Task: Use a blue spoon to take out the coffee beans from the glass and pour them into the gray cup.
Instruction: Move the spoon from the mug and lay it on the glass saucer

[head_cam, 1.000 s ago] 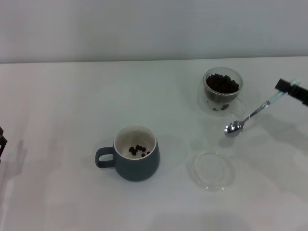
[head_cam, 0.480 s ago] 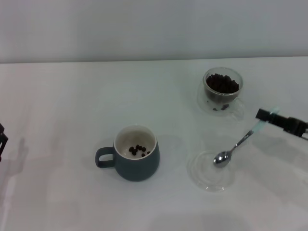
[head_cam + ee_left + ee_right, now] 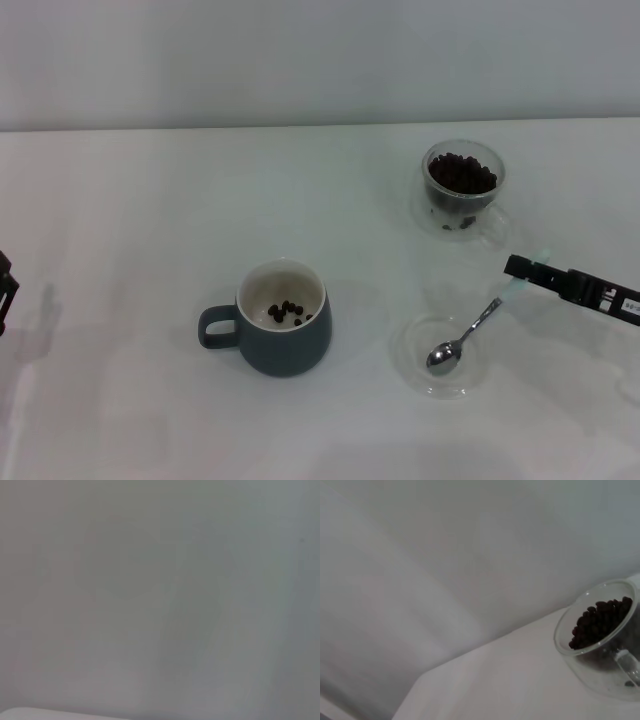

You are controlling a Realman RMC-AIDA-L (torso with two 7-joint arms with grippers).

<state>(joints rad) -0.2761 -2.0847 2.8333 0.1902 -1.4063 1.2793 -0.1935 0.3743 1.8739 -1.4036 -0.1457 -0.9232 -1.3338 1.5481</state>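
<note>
bare lab/test setup: plain white table [image 3: 150,200], blank grey wall [image 3: 300,50]

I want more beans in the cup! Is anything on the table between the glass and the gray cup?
Nothing visible. Bare table lies between the glass and the gray cup. The saucer sits off to the side.

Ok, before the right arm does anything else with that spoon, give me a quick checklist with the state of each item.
1. Right gripper holds the pale-blue-handled metal spoon: ok, its jaws are closed on the handle tip.
2. Spoon bowl empty: ok, it shows bare metal over the flat clear glass saucer.
3. Dark coffee beans left in the clear double-walled glass cup: ok, plenty.
4. Dark blue-gray ceramic mug upright: ok, a few beans lie inside.
5. Spoon resting on the saucer or just above it: cannot tell.
6. Left gripper out of the way: ok, at the table's far left edge.
</note>
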